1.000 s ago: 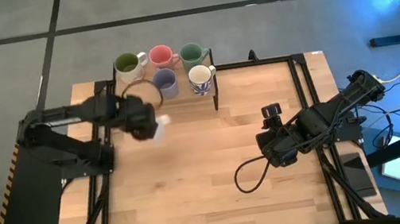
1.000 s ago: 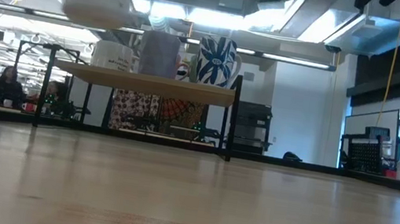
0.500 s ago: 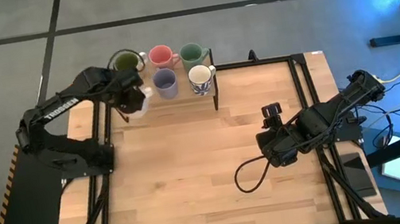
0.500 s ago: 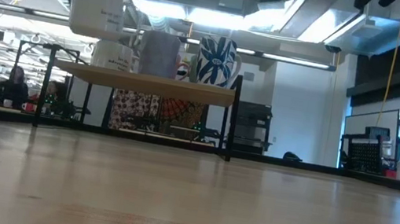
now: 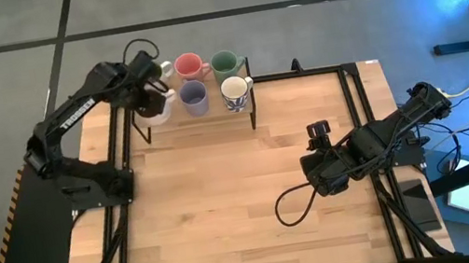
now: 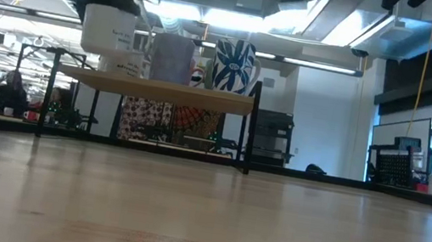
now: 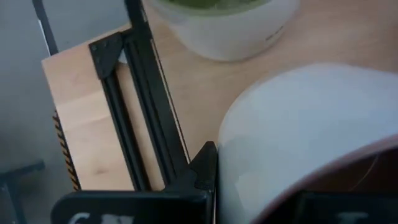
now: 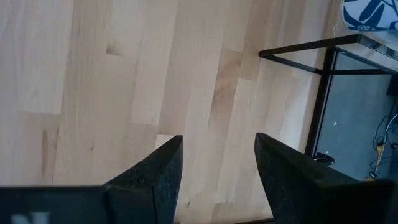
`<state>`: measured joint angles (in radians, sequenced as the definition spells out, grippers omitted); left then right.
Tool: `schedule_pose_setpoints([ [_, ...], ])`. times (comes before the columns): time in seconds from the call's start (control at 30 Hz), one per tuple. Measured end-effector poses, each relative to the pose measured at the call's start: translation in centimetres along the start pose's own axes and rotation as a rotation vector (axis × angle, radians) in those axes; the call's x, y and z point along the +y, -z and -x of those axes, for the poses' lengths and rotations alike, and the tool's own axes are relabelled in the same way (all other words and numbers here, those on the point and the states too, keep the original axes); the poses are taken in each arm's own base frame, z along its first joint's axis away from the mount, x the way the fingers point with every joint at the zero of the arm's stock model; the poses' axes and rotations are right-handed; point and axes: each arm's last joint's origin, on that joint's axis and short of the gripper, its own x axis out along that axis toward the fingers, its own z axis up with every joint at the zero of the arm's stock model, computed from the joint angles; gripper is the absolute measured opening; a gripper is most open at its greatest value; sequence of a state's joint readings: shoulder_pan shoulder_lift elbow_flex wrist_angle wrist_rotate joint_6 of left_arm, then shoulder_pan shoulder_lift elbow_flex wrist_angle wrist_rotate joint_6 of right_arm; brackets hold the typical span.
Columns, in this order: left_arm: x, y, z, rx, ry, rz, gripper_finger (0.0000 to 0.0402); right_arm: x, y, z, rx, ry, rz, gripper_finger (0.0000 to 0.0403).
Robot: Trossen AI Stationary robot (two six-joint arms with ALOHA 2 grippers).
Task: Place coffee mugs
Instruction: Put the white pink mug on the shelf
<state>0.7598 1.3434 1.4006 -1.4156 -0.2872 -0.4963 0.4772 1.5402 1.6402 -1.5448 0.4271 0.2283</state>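
Six mugs sat at the rack (image 5: 251, 100); the left gripper (image 5: 150, 98) clasped a white mug (image 5: 157, 112) above its front-left corner, beside the lavender mug (image 5: 193, 96), while the right gripper (image 8: 214, 163) waited, fingers parted.

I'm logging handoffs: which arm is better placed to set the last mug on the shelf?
The left. Its gripper already holds a white mug over the shelf's free front corner. The right gripper waits open and empty, far across the table.

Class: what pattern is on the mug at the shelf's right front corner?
Blue pattern on white mug; the low view shows it best.
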Motion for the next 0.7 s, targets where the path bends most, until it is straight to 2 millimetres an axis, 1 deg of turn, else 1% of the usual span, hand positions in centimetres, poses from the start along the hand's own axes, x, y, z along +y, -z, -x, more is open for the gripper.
schedule_pose_setpoints([
  [0.17,-0.4,-1.5,-1.8,0.029,-0.002,-0.040,0.0014,0.0,0.0,0.0,0.000,0.000,-0.002,0.0184],
  [0.27,-0.3,-1.9,-2.6,0.066,-0.020,-0.071,0.0014,0.0,0.0,0.0,0.001,-0.004,-0.008,0.0184],
  [0.57,0.8,-2.6,-3.0,0.058,-0.026,-0.069,0.0014,0.0,0.0,0.0,0.001,-0.008,-0.011,0.0184],
  [0.7,0.9,-2.7,-3.0,0.058,-0.030,-0.071,0.0014,-0.1,-0.1,-0.1,0.004,-0.017,-0.019,0.0184],
])
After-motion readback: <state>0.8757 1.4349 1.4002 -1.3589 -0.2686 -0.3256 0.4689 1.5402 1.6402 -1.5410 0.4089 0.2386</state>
